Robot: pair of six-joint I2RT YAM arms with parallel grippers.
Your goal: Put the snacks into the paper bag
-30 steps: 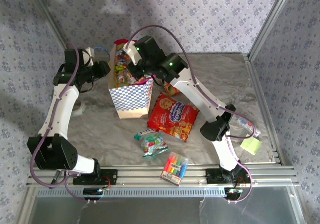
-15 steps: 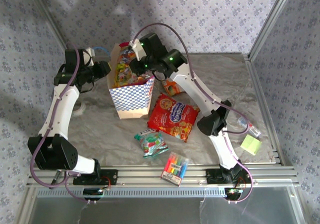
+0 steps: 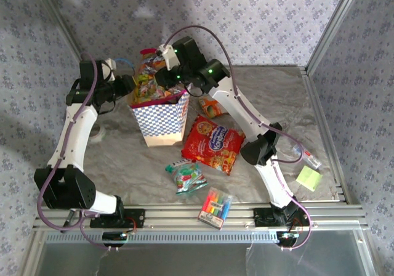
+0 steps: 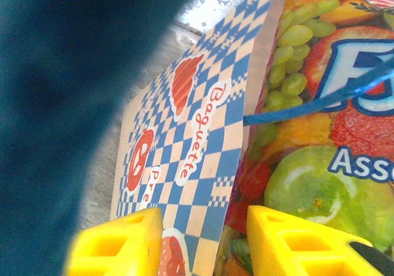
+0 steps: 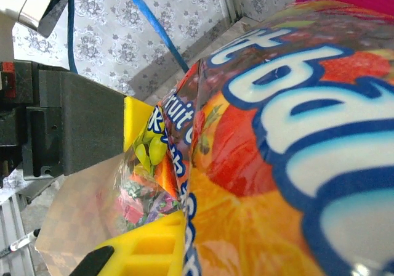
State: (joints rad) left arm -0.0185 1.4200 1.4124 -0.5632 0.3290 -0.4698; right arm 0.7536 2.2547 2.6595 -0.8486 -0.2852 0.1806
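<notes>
From above, the paper bag stands near the worktop's far edge, with the left gripper at its left rim and the right gripper over its mouth

Left wrist: the fingers straddle the bag wall; whether they pinch it I cannot tell

Right wrist: the jaws are clamped on the candy bag, which sits partly inside the paper bag
</notes>
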